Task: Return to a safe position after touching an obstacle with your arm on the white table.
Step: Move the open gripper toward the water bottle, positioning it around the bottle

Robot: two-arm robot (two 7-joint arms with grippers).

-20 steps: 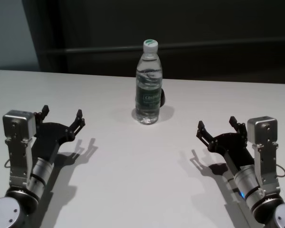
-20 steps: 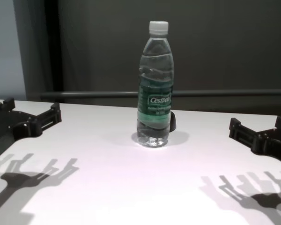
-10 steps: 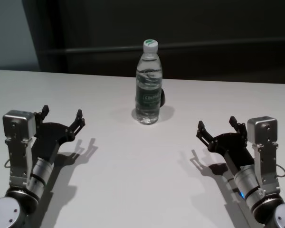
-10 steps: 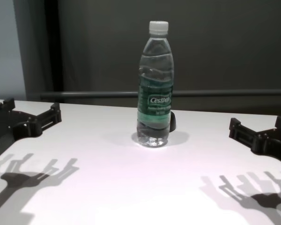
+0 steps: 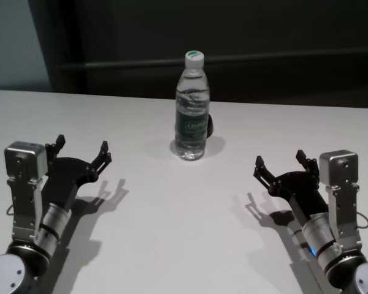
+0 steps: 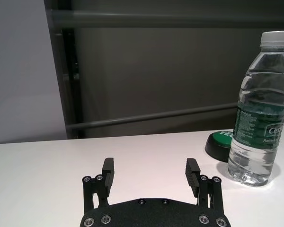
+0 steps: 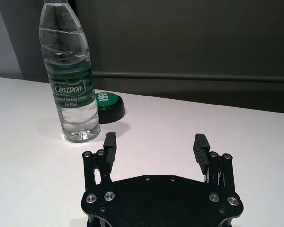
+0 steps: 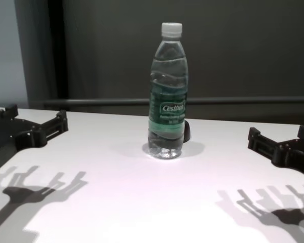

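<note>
The bottle [image 5: 192, 107] stands upright at upper centre on the white table [image 5: 184, 233]. The left gripper [image 5: 81, 153], lower left, and right gripper [image 5: 280, 164], lower right, are both spread wide and holding nothing, well apart from the bottle.

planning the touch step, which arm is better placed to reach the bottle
Probably the right, narrowly. The right gripper hangs open a bit farther inward than the left gripper, so nearer the water bottle standing upright on the white table. Both have a bare path.
</note>
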